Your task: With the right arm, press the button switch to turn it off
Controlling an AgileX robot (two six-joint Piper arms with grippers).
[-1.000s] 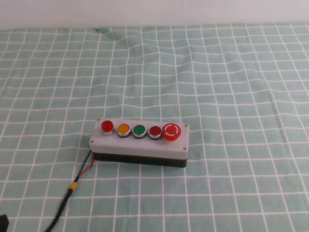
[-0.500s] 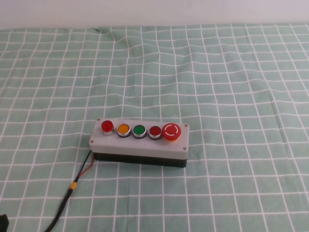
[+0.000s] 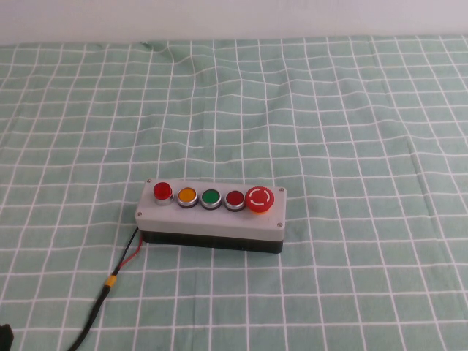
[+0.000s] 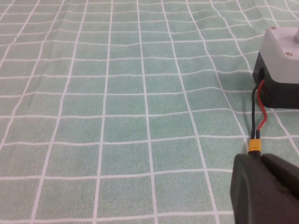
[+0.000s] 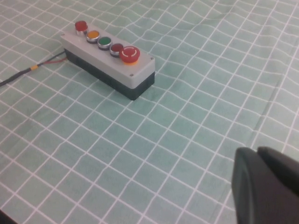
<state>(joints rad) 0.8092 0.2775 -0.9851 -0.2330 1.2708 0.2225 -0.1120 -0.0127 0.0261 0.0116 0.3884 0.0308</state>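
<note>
The button switch (image 3: 162, 191) is the raised bright-red button with a silver collar at the left end of the grey box (image 3: 212, 219). It also shows in the right wrist view (image 5: 81, 25), at the far end of the box (image 5: 107, 60). My right gripper (image 5: 257, 151) is shut and empty, well away from the box, above bare cloth. My left gripper (image 4: 256, 156) is shut and empty, in front and to the left of the box's cable connector (image 4: 254, 145). Only the tip of my left gripper shows in the high view.
Beside the switch sit a yellow button (image 3: 187, 195), a green one (image 3: 210, 197), a darker red one (image 3: 234, 198) and a red mushroom-head button (image 3: 259, 198). A black cable (image 3: 110, 281) runs from the box's left end toward the near edge. Green checked cloth (image 3: 329, 110) covers the table.
</note>
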